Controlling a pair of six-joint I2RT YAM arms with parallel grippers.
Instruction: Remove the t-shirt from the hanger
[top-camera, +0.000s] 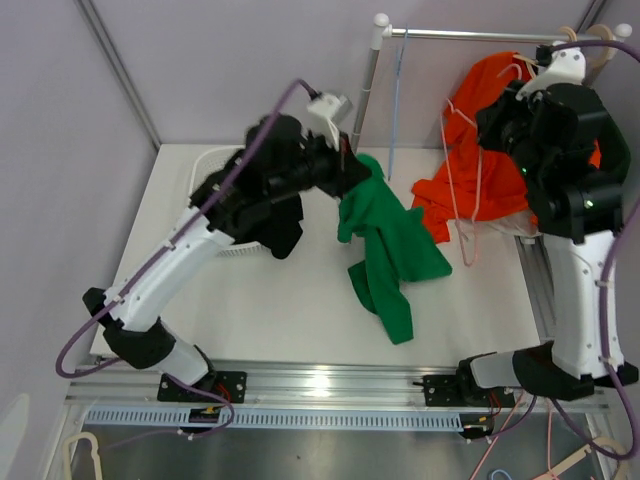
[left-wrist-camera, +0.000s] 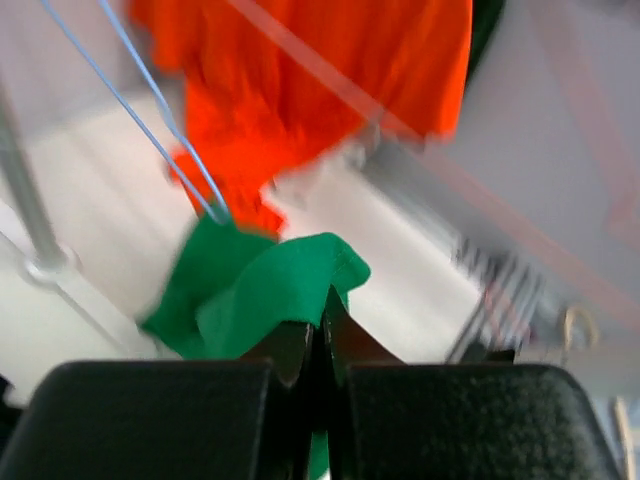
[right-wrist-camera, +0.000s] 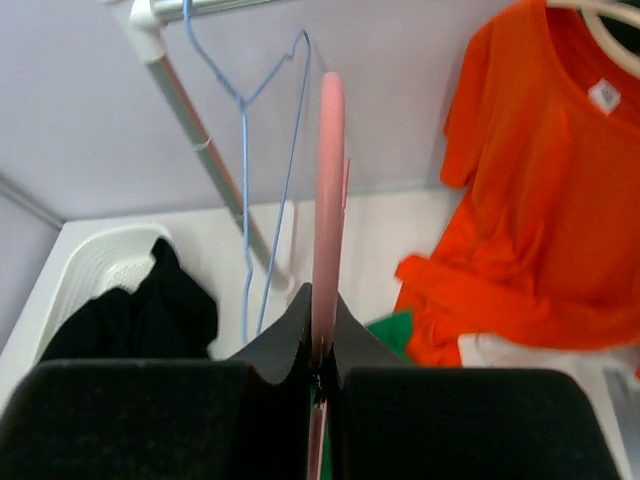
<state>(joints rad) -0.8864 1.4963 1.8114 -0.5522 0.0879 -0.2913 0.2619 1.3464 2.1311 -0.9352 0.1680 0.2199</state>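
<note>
Left gripper (left-wrist-camera: 322, 320) pinches green shirt (top-camera: 392, 245) trailing mid-table, right gripper (right-wrist-camera: 320, 320) clamps pink hanger (right-wrist-camera: 328, 170): you hold hanger steady and lift shirt clear before swinging it to far-left basket (top-camera: 203, 168).

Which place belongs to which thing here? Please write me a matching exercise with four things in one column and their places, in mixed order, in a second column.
Things:
1. green t-shirt
2. pink hanger
3. blue hanger
4. black cloth

Places:
A. hangs on the rail
B. clamped in the left jaws
C. lies in the white basket
D. clamped in the right jaws

Right pairs: 1-B, 2-D, 3-A, 4-C.
</note>
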